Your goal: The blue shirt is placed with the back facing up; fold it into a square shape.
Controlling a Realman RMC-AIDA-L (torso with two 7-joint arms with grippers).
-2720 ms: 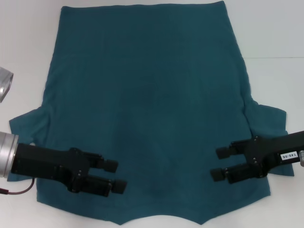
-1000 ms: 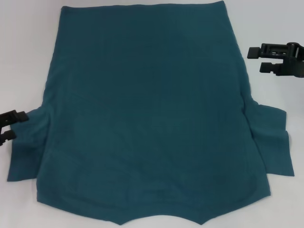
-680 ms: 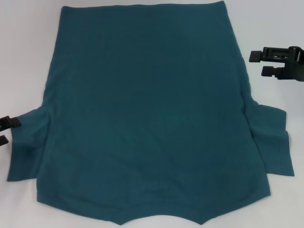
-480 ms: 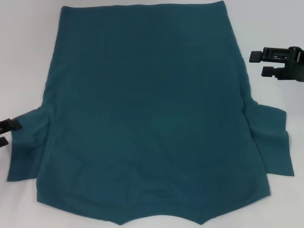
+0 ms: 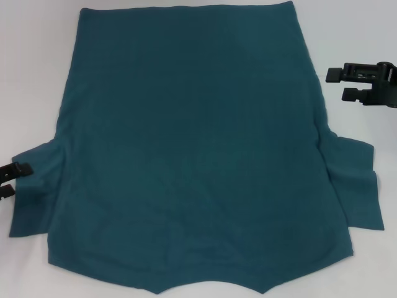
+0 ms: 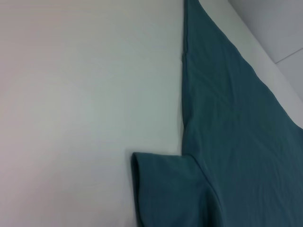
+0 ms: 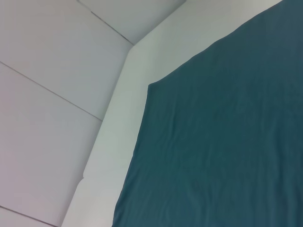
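Teal shirt [image 5: 192, 149] lies limp and light on the counter [image 5: 37, 62]; pinch sleeve edges. Left claw [image 5: 12, 179] at nine o'clock and right claw [image 5: 338, 84] at two o'clock both gape apart.

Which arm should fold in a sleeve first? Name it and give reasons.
Left, probably. The left gripper, open, sits right at the edge of the blue shirt's left sleeve. The right gripper, also open, hangs beside the lower body of the shirt, well clear of the right sleeve.

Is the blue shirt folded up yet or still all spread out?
Spread out. The blue shirt lies flat on the table, both sleeves sticking out sideways, no fold in the body yet.
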